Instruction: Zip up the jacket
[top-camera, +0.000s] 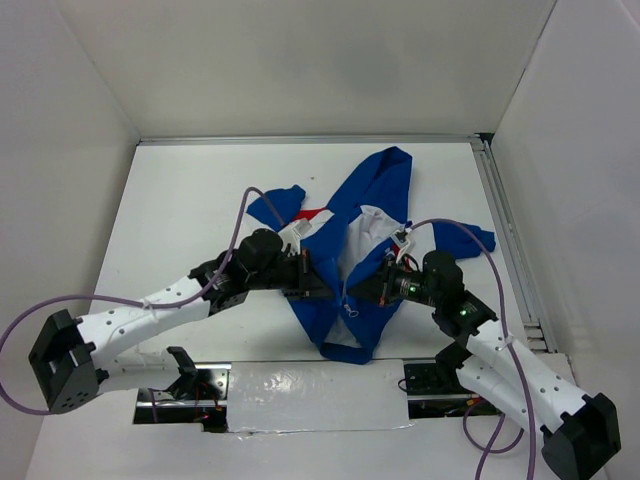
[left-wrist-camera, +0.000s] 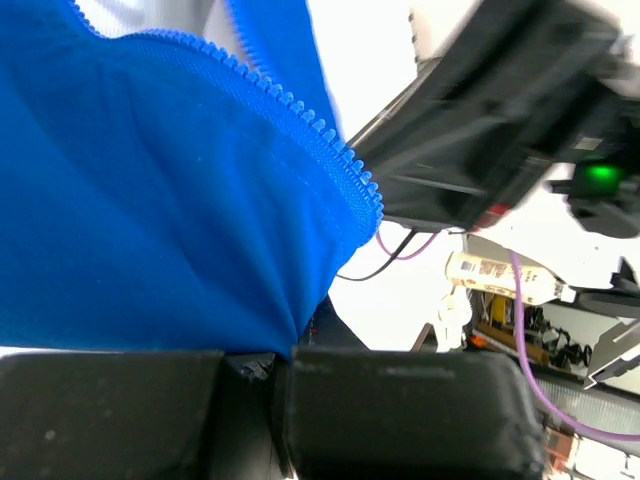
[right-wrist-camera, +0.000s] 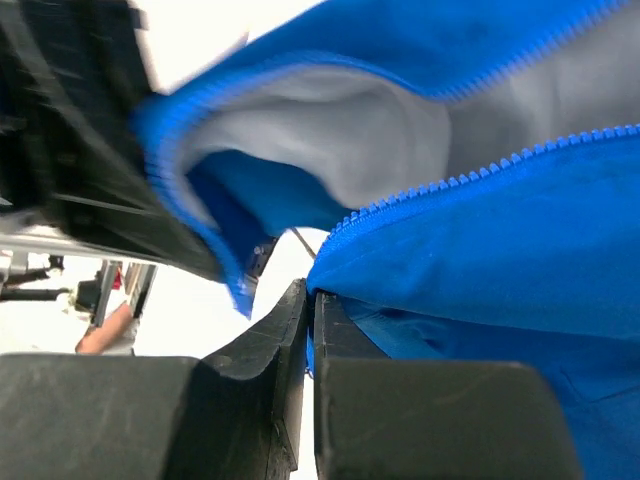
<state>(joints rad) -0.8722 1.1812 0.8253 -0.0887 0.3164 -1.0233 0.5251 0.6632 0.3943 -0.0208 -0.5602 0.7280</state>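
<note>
Both clamped tight: left hand (top-camera: 320, 279) and right hand (top-camera: 366, 289) each pinch one side of the jacket's open front | we need zipper teeth (left-wrist-camera: 300, 112) taut, aligned before any pull.

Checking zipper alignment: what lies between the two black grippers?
The open front of the small royal-blue fabric jacket, white lining showing, clearest in the top external view.
</note>
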